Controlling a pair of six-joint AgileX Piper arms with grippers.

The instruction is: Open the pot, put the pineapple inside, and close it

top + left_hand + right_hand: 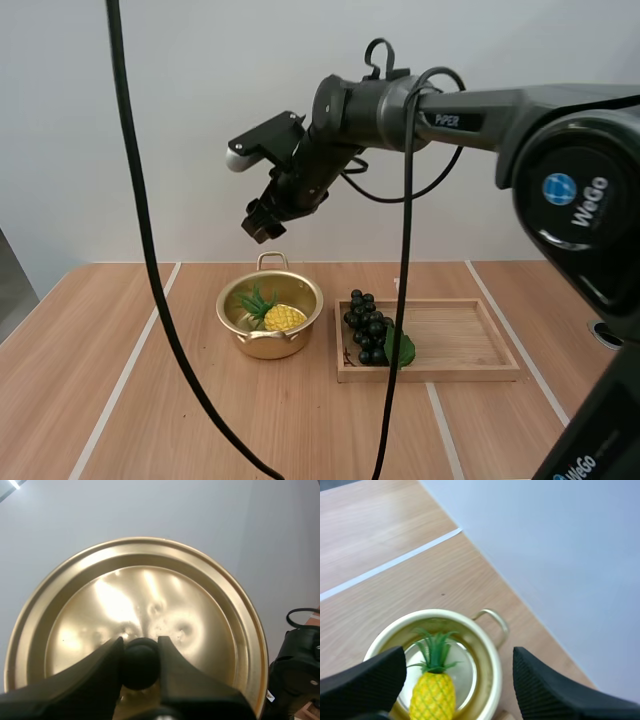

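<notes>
A gold pot (246,340) stands uncovered on the wooden table, and a yellow pineapple (281,317) with green leaves lies inside it. High above the pot's far rim hangs my right gripper (263,224). From the right wrist view its fingers (460,652) are open with nothing between them, looking down on the pot (490,652) and the pineapple (432,695). My left gripper (141,652) is shut on the black knob (141,665) of the gold lid (150,595), held up against a pale wall.
A wooden tray (470,345) lies right of the pot, with a bunch of dark grapes (366,325) at its left end. White tape lines cross the table. Part of the right arm (297,670) shows beside the lid.
</notes>
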